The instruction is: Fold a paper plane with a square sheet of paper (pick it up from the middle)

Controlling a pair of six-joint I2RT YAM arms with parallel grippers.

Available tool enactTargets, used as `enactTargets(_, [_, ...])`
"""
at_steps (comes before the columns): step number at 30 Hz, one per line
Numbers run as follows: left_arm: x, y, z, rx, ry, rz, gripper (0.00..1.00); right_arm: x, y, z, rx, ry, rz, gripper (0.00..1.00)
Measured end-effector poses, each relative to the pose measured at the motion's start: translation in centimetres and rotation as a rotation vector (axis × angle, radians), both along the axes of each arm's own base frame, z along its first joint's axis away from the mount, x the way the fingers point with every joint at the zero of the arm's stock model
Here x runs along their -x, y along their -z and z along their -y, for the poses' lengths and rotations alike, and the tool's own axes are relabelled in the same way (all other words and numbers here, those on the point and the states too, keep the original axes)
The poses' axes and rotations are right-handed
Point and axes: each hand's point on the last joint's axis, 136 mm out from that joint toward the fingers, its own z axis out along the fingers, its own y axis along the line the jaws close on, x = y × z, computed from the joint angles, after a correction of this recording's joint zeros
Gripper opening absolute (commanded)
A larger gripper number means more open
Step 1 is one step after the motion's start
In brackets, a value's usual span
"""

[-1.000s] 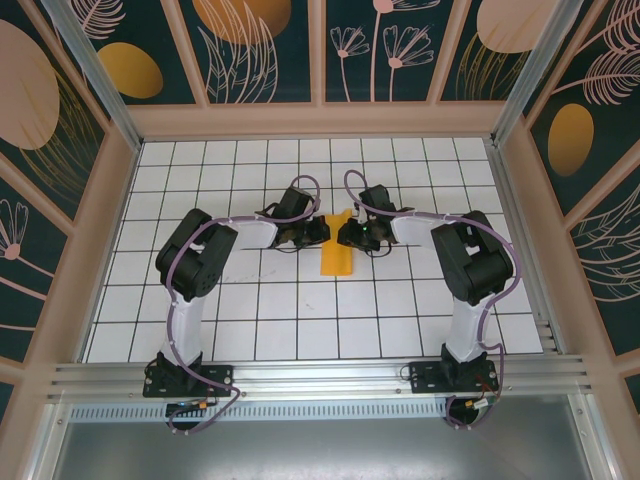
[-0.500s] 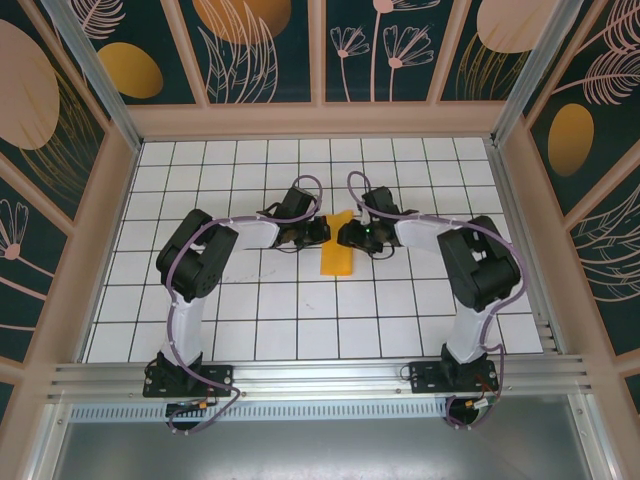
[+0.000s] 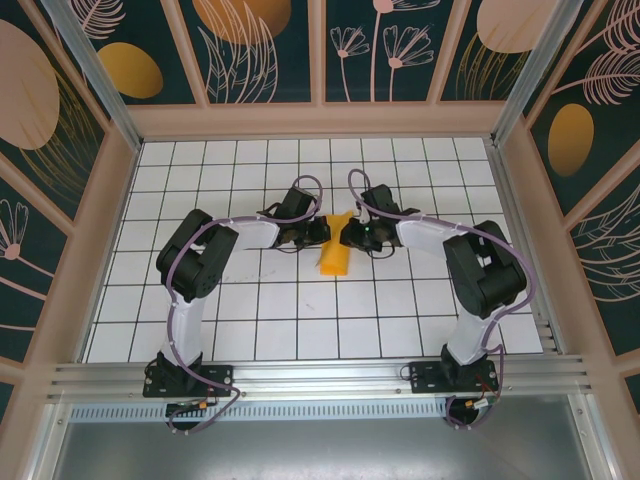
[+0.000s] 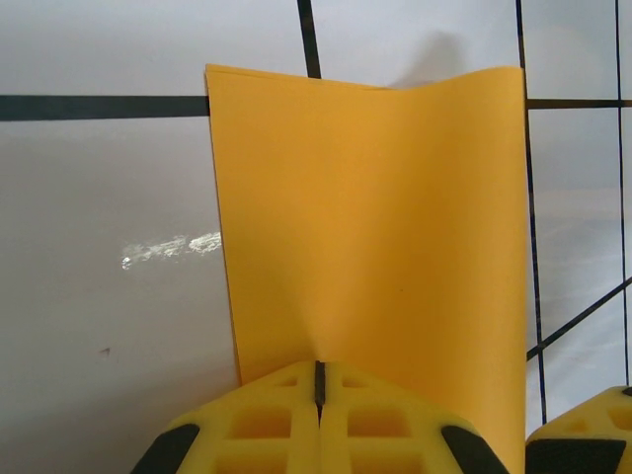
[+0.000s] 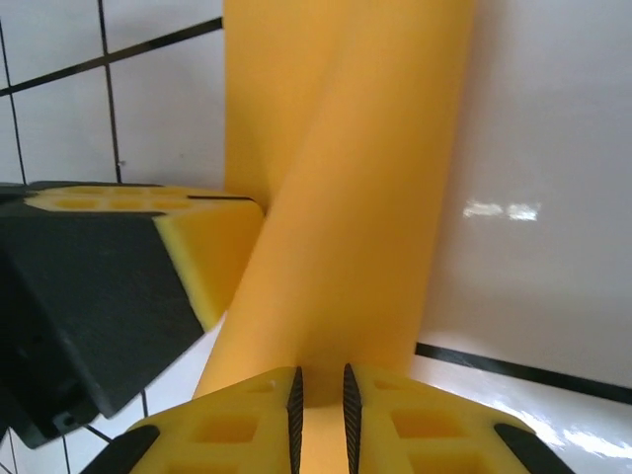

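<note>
Top view, paper: paper sheet (image 3: 335, 256), folded to a narrow strip, is at centre of table (image 3: 220, 300), betw. both grippers.
Top view, hands: left gripper (image 3: 318, 232) and right gripper (image 3: 347, 236) meet at far end of strip.
Top view, change: vs 1 s ago the right elbow is swung outward and the right gripper is about as far from the left one. Strip looks shorter and tilted.
Left wrist, hand: fingers (image 4: 257, 420) are pressed together on the near edge of the sheet, no gap.
Left wrist, paper: it bends w/ a soft ridge from the pinch point.
Right wrist, hand: fingers (image 5: 232, 420) are narrow, paper passes betw. them, but not holding the sheet.
Right wrist, paper: curls up beside the left gripper.
Meaning: I judge the far end is coming off the table, so the next crease is in prep. and not yet pressed.
</note>
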Motion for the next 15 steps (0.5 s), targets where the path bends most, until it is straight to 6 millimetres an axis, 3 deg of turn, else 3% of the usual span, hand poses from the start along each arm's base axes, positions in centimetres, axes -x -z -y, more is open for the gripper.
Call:
enactTargets(3, [0.0, 0.0, 0.0, 0.0, 0.0, 0.0, 0.0, -0.5, -0.3, -0.1, 0.004, 0.006, 0.015, 0.21])
enactTargets(9, [0.0, 0.0, 0.0, 0.0, 0.0, 0.0, 0.0, -1.3, -0.5, 0.9, 0.059, 0.049, 0.045, 0.36])
enactTargets(11, [0.0, 0.0, 0.0, 0.0, 0.0, 0.0, 0.0, -1.4, -1.0, 1.0, 0.059, 0.054, 0.059, 0.36])
enactTargets(15, [0.0, 0.0, 0.0, 0.0, 0.0, 0.0, 0.0, -1.7, -2.5, 0.6, 0.026, 0.041, 0.097, 0.26])
